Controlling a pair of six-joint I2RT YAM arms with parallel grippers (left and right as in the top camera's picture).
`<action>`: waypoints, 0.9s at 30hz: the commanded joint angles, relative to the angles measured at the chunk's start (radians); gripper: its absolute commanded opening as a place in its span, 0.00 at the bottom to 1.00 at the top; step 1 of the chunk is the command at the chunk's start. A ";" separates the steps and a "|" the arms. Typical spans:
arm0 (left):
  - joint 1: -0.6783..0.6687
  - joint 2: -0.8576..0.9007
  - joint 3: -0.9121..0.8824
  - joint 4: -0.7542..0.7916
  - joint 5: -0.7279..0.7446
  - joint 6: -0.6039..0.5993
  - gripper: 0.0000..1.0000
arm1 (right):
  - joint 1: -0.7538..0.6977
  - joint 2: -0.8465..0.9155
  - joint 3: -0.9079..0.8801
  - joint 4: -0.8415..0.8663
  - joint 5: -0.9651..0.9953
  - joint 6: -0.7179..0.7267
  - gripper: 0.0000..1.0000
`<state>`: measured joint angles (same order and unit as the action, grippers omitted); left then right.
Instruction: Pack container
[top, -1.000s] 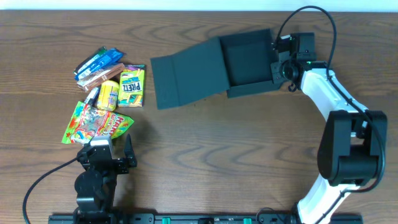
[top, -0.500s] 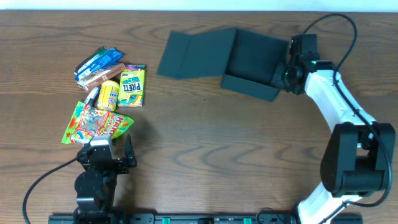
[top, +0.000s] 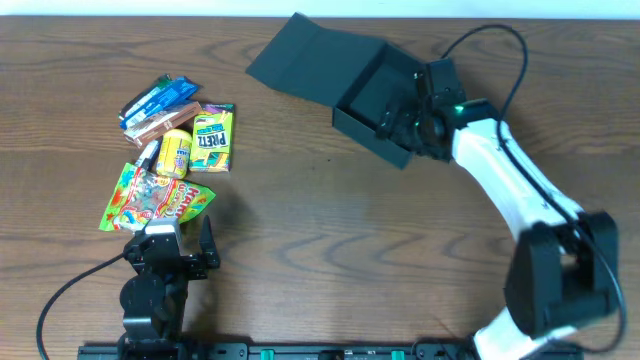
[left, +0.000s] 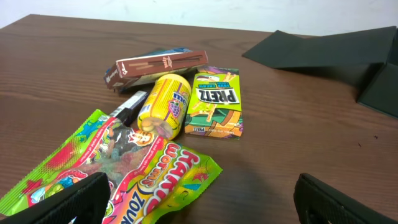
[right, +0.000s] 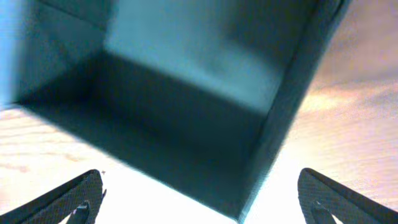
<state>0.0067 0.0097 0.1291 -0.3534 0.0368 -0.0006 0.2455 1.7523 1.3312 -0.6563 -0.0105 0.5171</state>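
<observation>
The container (top: 372, 88) sits near the far edge of the bench (top: 330, 250), turned corner-on, its lid (top: 305, 55) folded flat on the side away from the right claw (top: 400, 122), so the cavity faces up for loading. That claw stands at the container's near corner, fingers apart, gripping nothing. The snack packets (top: 172, 150) lie well left of the container. The left claw (top: 178, 242), also far left of it, is spread and empty. Bare bench on the container's left gives free passage.
</observation>
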 joint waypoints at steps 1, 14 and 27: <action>0.006 -0.005 -0.021 -0.008 -0.014 -0.003 0.96 | 0.009 -0.121 0.023 0.047 0.099 -0.285 0.99; 0.006 -0.005 -0.021 -0.008 -0.014 -0.003 0.95 | 0.043 -0.014 0.023 0.027 -0.151 -0.942 0.99; 0.006 -0.005 -0.021 -0.008 -0.014 -0.003 0.95 | 0.044 0.182 0.023 0.024 -0.157 -0.940 0.77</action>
<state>0.0067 0.0097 0.1291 -0.3534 0.0368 -0.0002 0.2810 1.9087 1.3525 -0.6312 -0.1535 -0.4110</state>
